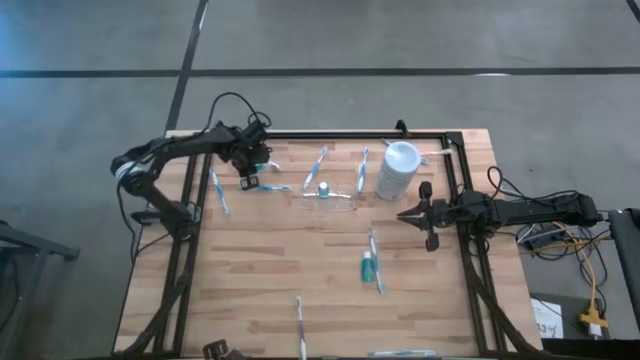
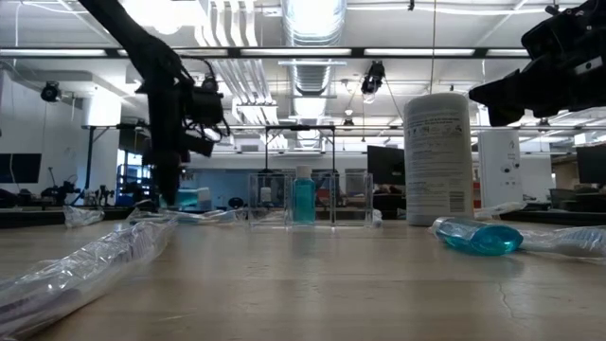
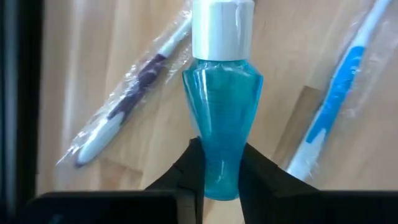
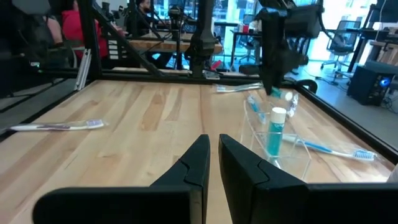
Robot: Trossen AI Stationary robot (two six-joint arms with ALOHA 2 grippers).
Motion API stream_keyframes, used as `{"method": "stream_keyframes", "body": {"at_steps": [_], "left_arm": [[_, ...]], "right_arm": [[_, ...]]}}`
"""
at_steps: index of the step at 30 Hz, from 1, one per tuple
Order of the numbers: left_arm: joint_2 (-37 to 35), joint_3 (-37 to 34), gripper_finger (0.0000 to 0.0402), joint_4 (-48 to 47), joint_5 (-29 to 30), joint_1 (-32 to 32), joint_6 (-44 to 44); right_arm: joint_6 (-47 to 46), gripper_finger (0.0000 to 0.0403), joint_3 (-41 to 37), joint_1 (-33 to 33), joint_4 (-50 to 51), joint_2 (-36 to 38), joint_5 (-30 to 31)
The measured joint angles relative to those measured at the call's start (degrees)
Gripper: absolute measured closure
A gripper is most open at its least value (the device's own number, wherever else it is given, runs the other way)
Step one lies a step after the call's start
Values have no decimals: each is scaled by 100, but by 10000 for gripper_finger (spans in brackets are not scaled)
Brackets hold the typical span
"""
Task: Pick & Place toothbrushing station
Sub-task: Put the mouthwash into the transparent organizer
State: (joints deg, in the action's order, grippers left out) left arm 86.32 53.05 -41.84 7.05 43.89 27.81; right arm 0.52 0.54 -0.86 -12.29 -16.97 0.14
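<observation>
Jaws of the left gripper (image 3: 221, 165) pinch a teal tube (image 3: 222, 118) at the bench's (image 1: 300, 260) far-left, its long axis pointing away (white cap outward), while the right gripper (image 4: 213, 155), pressed shut, waits beside the white cup (image 1: 398, 170).

You have even, fairly bright light from above on the wooden table (image 1: 300, 270), with only faint soft shadows in the high view. In the low view the ceiling lights (image 2: 312, 14) glare hard and burn out to white, leaving the arm (image 2: 156, 66) a dark silhouette, while the plastic wrap (image 2: 76, 270) nearest the lens is blurred. Your left wrist view is soft close up, with a bright sheen on the white cap (image 3: 222, 28) of the teal tube (image 3: 221, 134).
</observation>
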Motion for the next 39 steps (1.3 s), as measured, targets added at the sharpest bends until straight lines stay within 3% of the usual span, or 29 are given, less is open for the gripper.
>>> {"method": "stream_keyframes", "body": {"at_steps": [10, 19, 22, 26, 30, 35, 39], "left_arm": [[-1689, 7, 343, -119, -203, -910, -1083], [-2899, 7, 343, 166, -196, -2630, -2338], [-3089, 7, 343, 567, -197, -3275, -2631], [-3102, 7, 343, 1085, -197, -4128, -2704], [-2998, 9, 342, 1442, -204, -4758, -2729], [-2786, -66, 342, 1737, -369, -5186, -2784], [-2585, -386, 342, 2336, -983, -5297, -2902]], "right_arm": [[-312, 369, 0, 1, -68, 2, -3], [-624, 369, 0, -1, -648, -12, 7], [-785, 369, 9, -1, -1229, -11, 7], [-296, 369, 398, -72, -1149, -152, -41], [346, 366, 1179, -378, -691, -688, -123], [987, 344, 2509, -984, 348, -1906, -122], [1645, 312, 3550, -1548, 1061, -3178, 484]]}}
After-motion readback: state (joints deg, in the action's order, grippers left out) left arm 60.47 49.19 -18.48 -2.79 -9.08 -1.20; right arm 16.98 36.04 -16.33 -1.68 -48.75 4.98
